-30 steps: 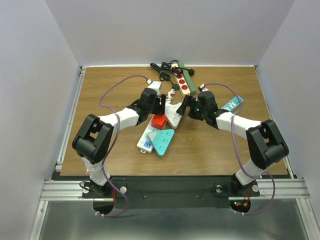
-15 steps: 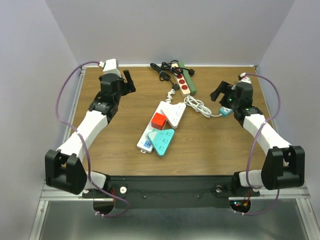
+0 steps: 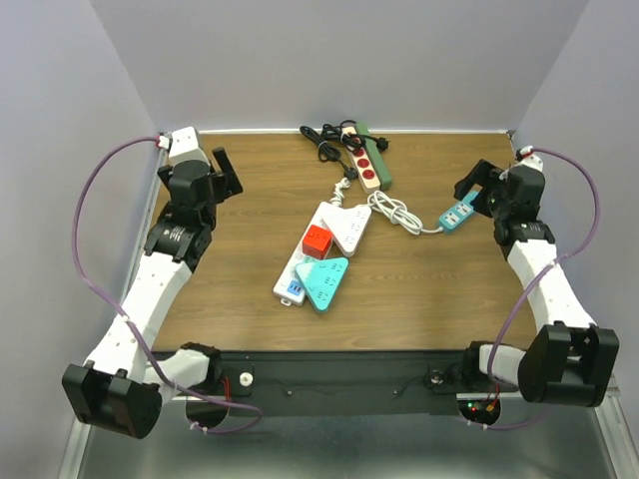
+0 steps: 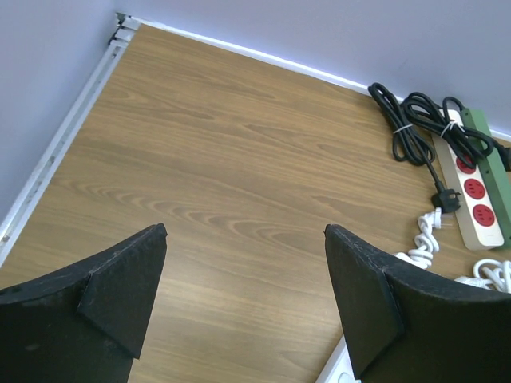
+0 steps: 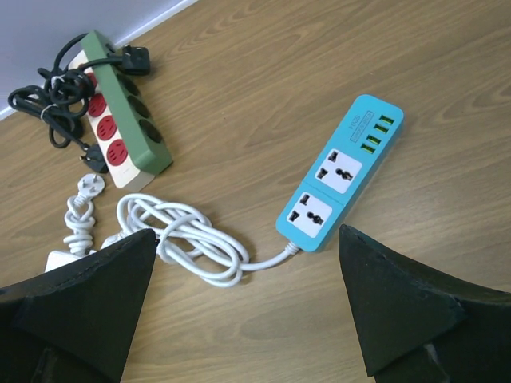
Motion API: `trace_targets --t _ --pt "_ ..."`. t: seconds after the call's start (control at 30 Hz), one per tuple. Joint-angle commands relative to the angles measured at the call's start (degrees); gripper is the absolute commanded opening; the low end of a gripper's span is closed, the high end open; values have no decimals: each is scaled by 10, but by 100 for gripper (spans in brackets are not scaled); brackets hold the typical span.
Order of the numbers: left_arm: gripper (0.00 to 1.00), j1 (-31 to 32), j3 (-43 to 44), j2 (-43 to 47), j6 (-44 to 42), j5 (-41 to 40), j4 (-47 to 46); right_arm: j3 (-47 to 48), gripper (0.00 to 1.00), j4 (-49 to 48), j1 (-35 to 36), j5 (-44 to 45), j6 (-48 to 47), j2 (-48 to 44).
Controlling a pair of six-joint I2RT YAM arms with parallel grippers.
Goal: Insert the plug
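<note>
A white power strip [image 3: 346,228] lies at the table's middle with a red cube adapter [image 3: 318,240] near its middle. A blue power strip [image 3: 459,213] lies to the right; it also shows in the right wrist view [image 5: 339,183]. Its coiled white cable [image 5: 188,235] runs to the white strip's far end, where I cannot make out its plug. A small white plug on a bundled cord [image 5: 86,185] lies beside it. My left gripper [image 3: 224,172] is open and empty at the far left. My right gripper [image 3: 477,190] is open and empty above the blue strip.
A green strip with red sockets [image 3: 371,160] and coiled black cables [image 3: 324,140] lie at the back. A teal triangular strip [image 3: 324,281] and another white strip [image 3: 293,282] lie near the front. The left wrist view [image 4: 244,231] looks onto bare wood near the left rail [image 4: 56,152].
Both arms have drawn back from the white strip at the centre, the left to the far left, the right to the far right. The blue strip's cable now lies loose.
</note>
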State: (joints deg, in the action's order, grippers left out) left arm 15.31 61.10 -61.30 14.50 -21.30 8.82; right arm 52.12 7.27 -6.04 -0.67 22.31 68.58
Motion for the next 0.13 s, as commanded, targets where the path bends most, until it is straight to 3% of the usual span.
trace_targets --t 0.0,0.1 --pt "91 -1 7 27 -13 -22 17 18 100 10 -5 0 -13 -34" --pt "91 -1 9 28 -12 -22 22 19 100 14 -5 2 -13 -42"
